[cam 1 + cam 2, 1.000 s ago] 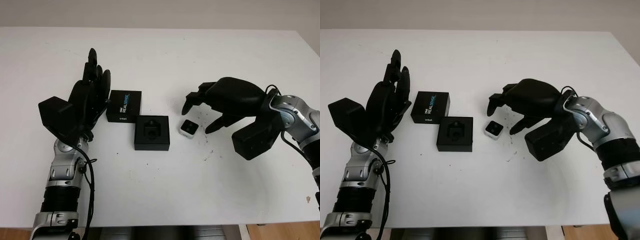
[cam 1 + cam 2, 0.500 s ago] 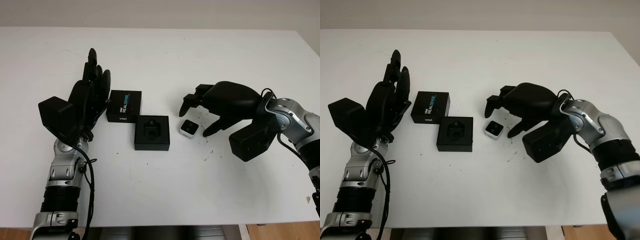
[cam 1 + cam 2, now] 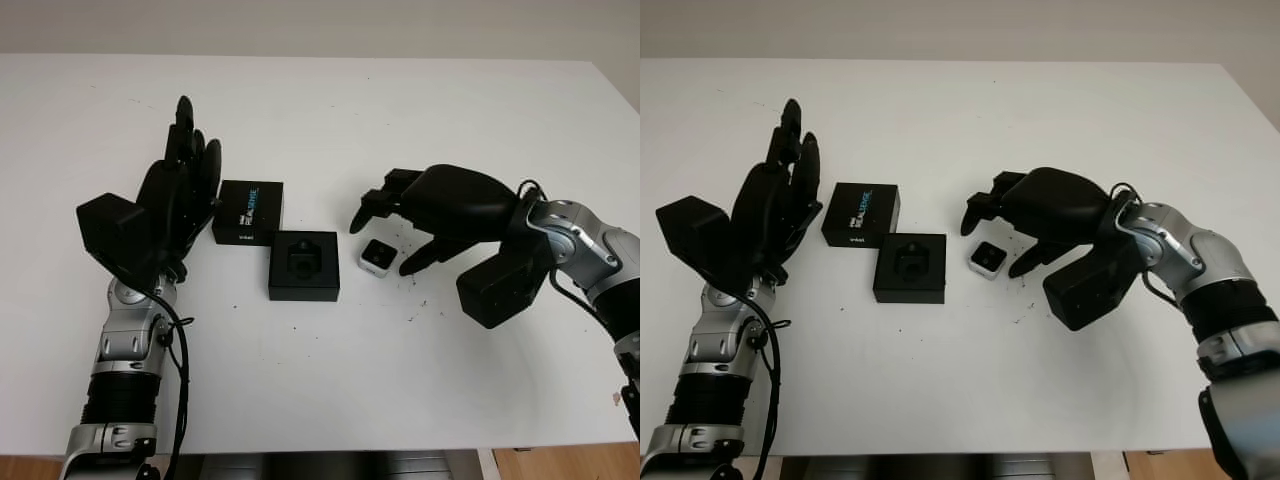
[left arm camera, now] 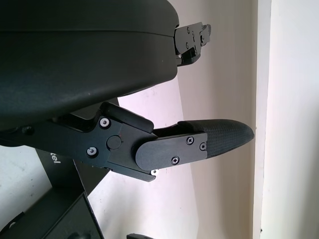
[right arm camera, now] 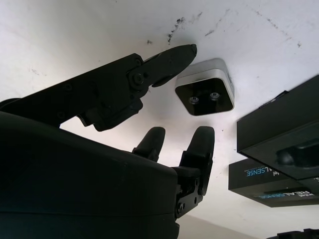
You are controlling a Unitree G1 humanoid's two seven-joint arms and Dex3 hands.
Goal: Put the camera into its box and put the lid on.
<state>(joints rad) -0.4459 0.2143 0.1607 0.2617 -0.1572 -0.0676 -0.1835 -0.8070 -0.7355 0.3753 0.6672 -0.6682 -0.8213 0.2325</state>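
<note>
One open right hand (image 3: 400, 225) over camera (image 3: 377, 257)

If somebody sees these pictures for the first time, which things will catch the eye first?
The black right hand, open, arches over the small white-and-black cube camera near the middle of the white table. Just to its left lies the open black box, with the black printed lid behind it. The left hand, open, stands raised at the left.

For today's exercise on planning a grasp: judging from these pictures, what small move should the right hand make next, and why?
Probably lower the right hand a little and close its fingers on the camera. The hand is open above the camera, which lies on the table beside the open box, not yet grasped.
</note>
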